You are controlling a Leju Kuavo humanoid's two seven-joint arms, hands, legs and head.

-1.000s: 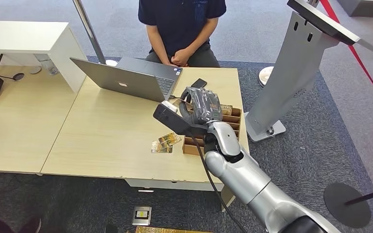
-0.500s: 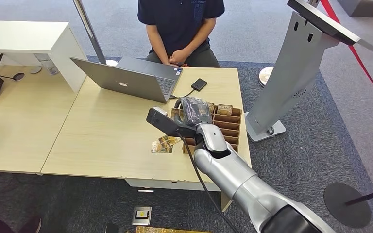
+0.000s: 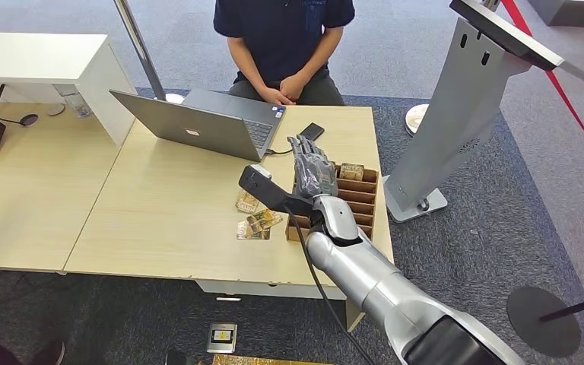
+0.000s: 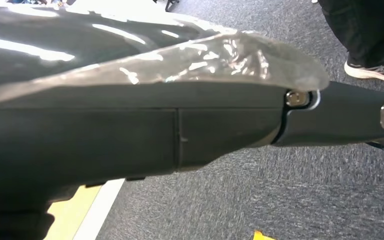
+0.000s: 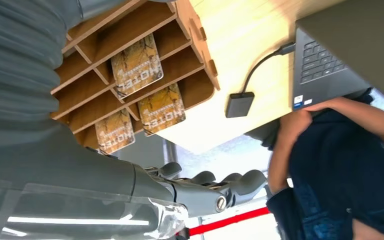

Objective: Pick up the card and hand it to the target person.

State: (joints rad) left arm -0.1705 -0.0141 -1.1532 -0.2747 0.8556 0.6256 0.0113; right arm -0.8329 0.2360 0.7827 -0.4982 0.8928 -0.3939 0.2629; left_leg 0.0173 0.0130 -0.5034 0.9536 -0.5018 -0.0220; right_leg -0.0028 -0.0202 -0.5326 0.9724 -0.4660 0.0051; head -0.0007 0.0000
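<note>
Overhead, from the head view, the right hand [image 3: 315, 169] hangs over the wooden card rack [image 3: 359, 199] on the table [image 3: 167, 205], fingers stretched out straight and slightly apart, holding nothing. Just beside the hand, toward the robot's left, three loose cards [image 3: 257, 223] lie flat on the table, two overlapping and one a little farther on, partly hidden by the black camera block at the wrist. Beyond the fingertips sit a small black device [image 3: 312, 131] on a cable and an open laptop [image 3: 198, 122]. A person [image 3: 285, 38] in a dark shirt sits past the far edge of the table, hands clasped in the lap. A grey kiosk stand [image 3: 468, 99] rises well off to the hand's right.

Next, the left wrist view shows the left hand [image 4: 130, 110] as a dark blurred mass under a clear plastic cover above grey carpet [image 4: 260, 200]; whether its fingers are spread or curled cannot be told.

Lastly, the right wrist view looks along the hand's extended fingers [image 5: 215, 187], apart from one another and gripping nothing. Directly beneath the palm the rack's compartments hold three cards printed "HOTEL" [image 5: 137, 65], each lying in its own slot. Farther out are the black device, the laptop's keyboard and the person's forearm [image 5: 340, 112].
</note>
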